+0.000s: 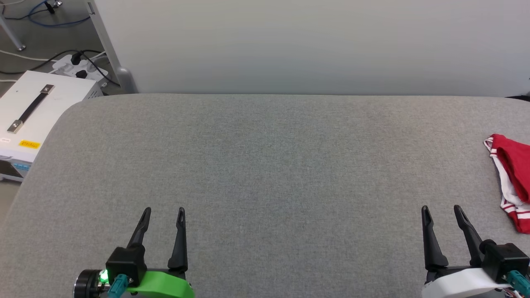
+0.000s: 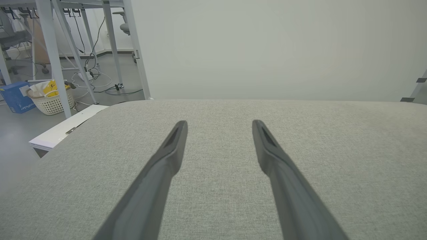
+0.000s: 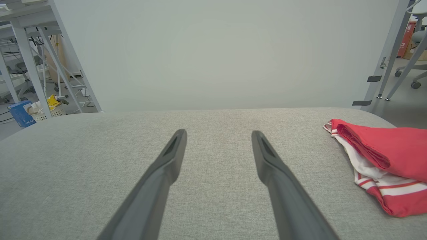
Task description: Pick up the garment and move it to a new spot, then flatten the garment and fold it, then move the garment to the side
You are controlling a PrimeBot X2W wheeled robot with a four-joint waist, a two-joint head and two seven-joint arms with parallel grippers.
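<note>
Grey woven fabric covers the surface (image 1: 265,157) in front of me, with a plain pale wall (image 1: 314,45) behind it. Beside its far left corner I see a white box (image 1: 41,103) with a black strap handle, and a power strip (image 1: 76,66) with dark cables just beyond.

At lower left the left gripper (image 1: 164,212) hovers over bare fabric, its fingers (image 1: 179,244) spread apart and holding nothing. At lower right the right gripper (image 1: 440,209) is the same: open gap, nothing between the two dark prongs.

Further right, near the surface's right edge and apart from that gripper, lies the garment (image 1: 513,174), cut off by the head view's frame. It is bundled into a compact fold: plain red cloth on top, a white layer beneath, and red-and-white striped trim along its near side. I cannot see any lettering.
</note>
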